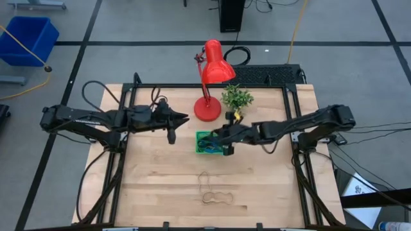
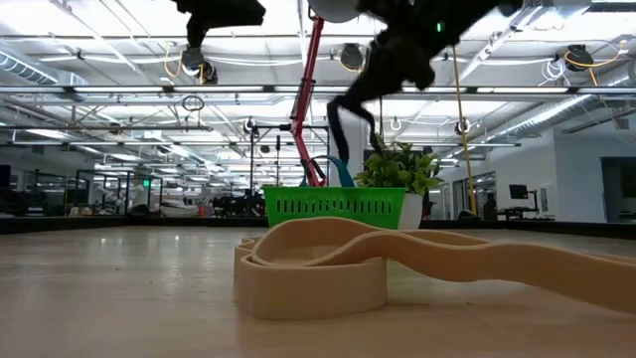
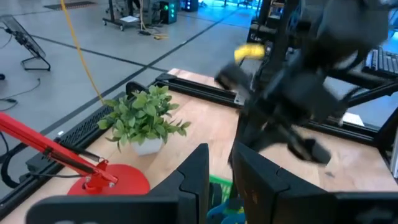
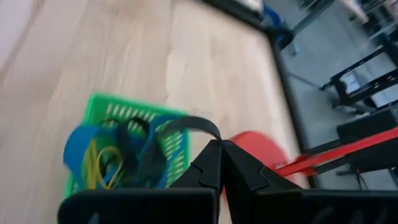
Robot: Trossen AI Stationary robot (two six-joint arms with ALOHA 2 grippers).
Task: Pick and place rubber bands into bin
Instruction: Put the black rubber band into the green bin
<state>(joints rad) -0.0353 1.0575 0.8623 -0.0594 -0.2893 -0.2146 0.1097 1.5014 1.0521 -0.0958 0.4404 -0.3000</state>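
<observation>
No legible text, label, brand, number or sign is found in any view. Nothing readable is borne by the bin [image 1: 209,143], the red lamp [image 1: 212,77] beside it, or the table [image 1: 160,186]. Distant room fixtures behind the bin in the low view are too small to be read.

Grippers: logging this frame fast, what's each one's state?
Left gripper: open, empty.
Right gripper: shut on a black rubber band above the bin.
</observation>
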